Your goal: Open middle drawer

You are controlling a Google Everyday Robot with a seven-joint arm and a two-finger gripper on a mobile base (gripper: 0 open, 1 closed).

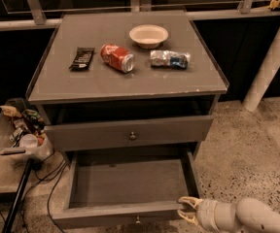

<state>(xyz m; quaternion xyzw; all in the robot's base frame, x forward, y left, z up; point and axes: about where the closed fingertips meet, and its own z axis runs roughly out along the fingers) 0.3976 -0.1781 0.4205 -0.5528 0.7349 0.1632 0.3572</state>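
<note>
The grey middle drawer (130,183) stands pulled out, claw (185,209) at its front-right corner.

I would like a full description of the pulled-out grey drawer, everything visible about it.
The pulled-out grey drawer is the wide middle one, drawn far out below the closed drawer. Its shallow matte grey box holds nothing visible. A small round metal knob sits at the front panel's centre. The pale two-finger gripper is at its front right corner, seemingly touching it.

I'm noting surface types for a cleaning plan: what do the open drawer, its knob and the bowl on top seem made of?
Middle drawer: looks like matte grey painted wood or laminate, flat and unreflective. Its knob: seemingly metal, but barely visible. Bowl: pale, smooth, possibly ceramic or plastic. The gripper sits at the drawer's front right corner.
</note>
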